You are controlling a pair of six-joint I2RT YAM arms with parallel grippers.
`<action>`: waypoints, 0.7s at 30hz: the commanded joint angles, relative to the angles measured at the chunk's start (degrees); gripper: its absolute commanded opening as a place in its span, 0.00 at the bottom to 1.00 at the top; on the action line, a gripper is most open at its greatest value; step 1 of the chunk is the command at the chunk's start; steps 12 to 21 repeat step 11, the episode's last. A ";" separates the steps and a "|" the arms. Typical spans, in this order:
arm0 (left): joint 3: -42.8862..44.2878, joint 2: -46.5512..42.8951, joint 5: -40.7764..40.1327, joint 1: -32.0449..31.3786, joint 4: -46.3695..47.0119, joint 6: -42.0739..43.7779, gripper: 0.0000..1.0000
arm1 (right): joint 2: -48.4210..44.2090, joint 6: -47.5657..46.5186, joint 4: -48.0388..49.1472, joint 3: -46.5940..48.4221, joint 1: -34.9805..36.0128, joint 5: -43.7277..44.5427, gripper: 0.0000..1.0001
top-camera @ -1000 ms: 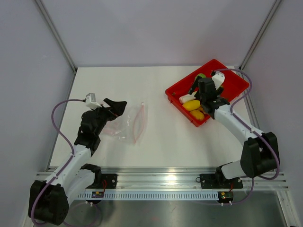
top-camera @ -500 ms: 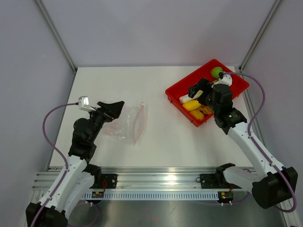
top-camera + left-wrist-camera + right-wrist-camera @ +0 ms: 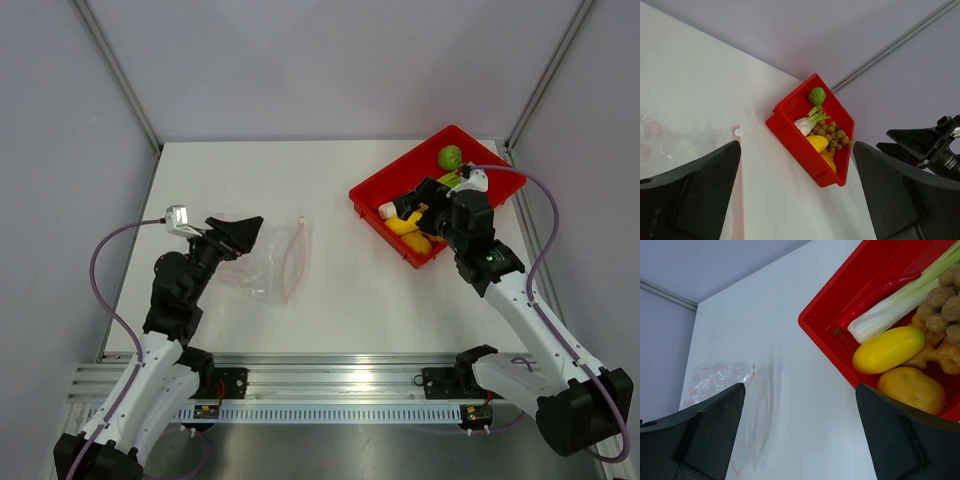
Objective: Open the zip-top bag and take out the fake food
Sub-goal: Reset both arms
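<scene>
The clear zip-top bag (image 3: pixel 262 264) lies flat on the white table with its pink zip strip (image 3: pixel 293 262) spread open; I see no food in it. It also shows in the left wrist view (image 3: pixel 660 145) and the right wrist view (image 3: pixel 715 380). The fake food sits in the red tray (image 3: pixel 490 165): green round fruit (image 3: pixel 450 156), celery stalk (image 3: pixel 900 305), yellow piece (image 3: pixel 888 350), orange piece (image 3: pixel 912 388), tan balls (image 3: pixel 945 295). My left gripper (image 3: pixel 240 232) is open and empty above the bag's left part. My right gripper (image 3: pixel 418 200) is open and empty above the tray's near-left end.
A red chili (image 3: pixel 875 297) and a tan ginger piece (image 3: pixel 935 352) also lie in the tray. Grey walls with metal posts enclose the table on three sides. The arm rail runs along the near edge.
My right arm has risen and turned above the tray, uncovering the green fruit. My left arm has risen slightly above the bag. The bag has not moved.
</scene>
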 commanded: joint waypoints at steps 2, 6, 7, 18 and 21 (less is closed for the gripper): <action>0.58 0.61 1.57 -0.26 1.74 1.04 0.99 | 0.12 0.44 2.09 -0.28 -0.13 -1.44 1.00; 0.58 0.35 1.31 -0.26 1.39 1.13 0.99 | 0.38 0.35 2.00 -0.01 -0.13 -1.45 0.99; 0.58 0.35 1.22 -0.26 1.30 1.13 0.99 | 0.12 0.35 2.26 -0.10 -0.13 -1.53 0.99; 0.66 0.52 1.13 -0.26 1.04 1.13 0.99 | -0.76 0.70 1.48 -0.45 -0.13 1.18 0.99; 0.66 0.52 1.13 -0.26 1.04 1.13 0.99 | -0.76 0.70 1.48 -0.45 -0.13 1.18 0.99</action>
